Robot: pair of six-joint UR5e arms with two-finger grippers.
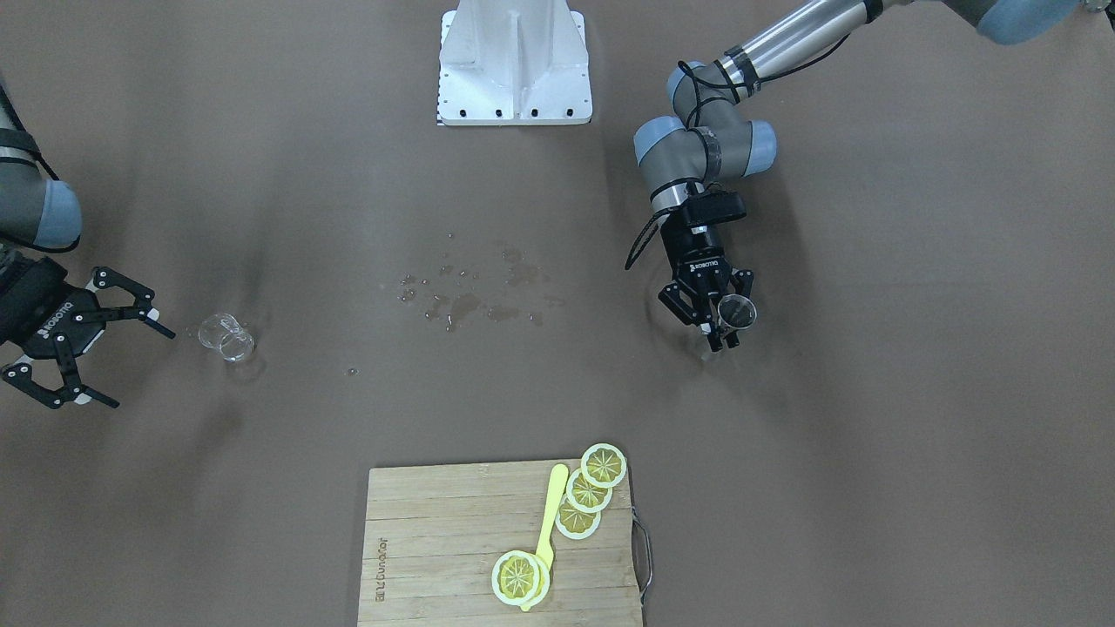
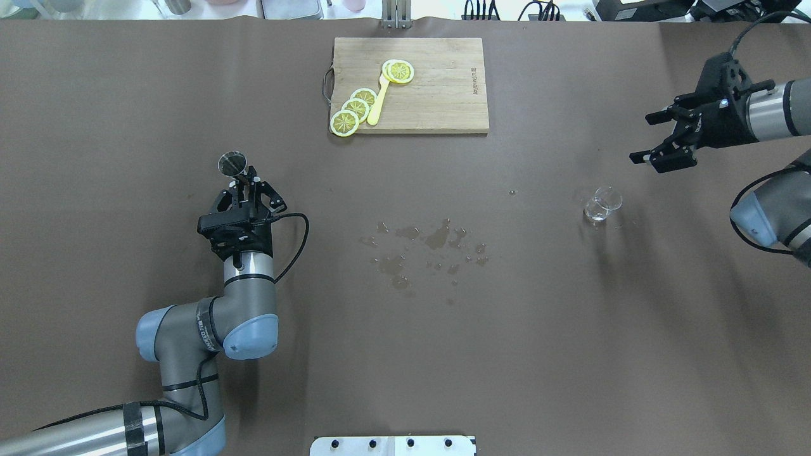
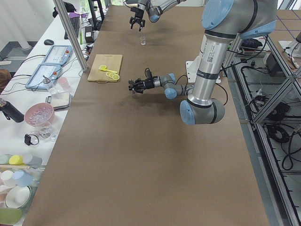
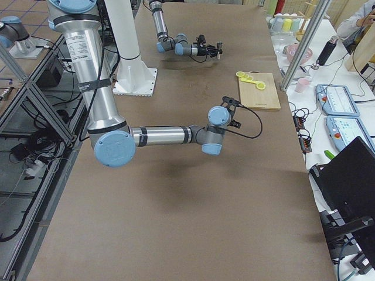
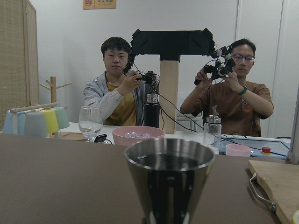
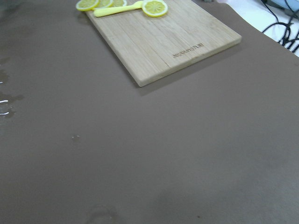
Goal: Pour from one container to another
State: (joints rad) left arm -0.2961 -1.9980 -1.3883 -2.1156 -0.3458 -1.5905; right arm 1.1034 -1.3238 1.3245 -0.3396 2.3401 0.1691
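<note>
- The left gripper [image 2: 244, 187] has its fingers drawn narrow on the jigger [image 2: 232, 163], which it holds upright on the robot's left half of the table [image 2: 127, 126]
- Bare brown table lies all round the jigger; the cutting board [image 2: 437, 88] with its lemon slices [image 2: 355, 107] and yellow utensil [image 2: 379, 101] lies well apart, at the table's far edge
- The glass cup [image 2: 602, 204] stands upright and alone on the right half, touching nothing, with free room on every side
- The right gripper [image 2: 640, 138] hangs near the cup but apart from it, toward the table's right end, fingers spread wide and holding nothing
- A patch of spilled drops [image 2: 431, 244] wets mid-table, between the cup and the jigger
- In the left wrist view the jigger's lower cone is cut off by the bottom edge and the fingers do not show; its inside is dark and I cannot tell what is in it
- Whether the jigger's foot touches the table cannot be told
- The right wrist view shows only table and board, neither the cup nor its own fingers
- The cup's contents are hard to make out through the clear glass
</note>
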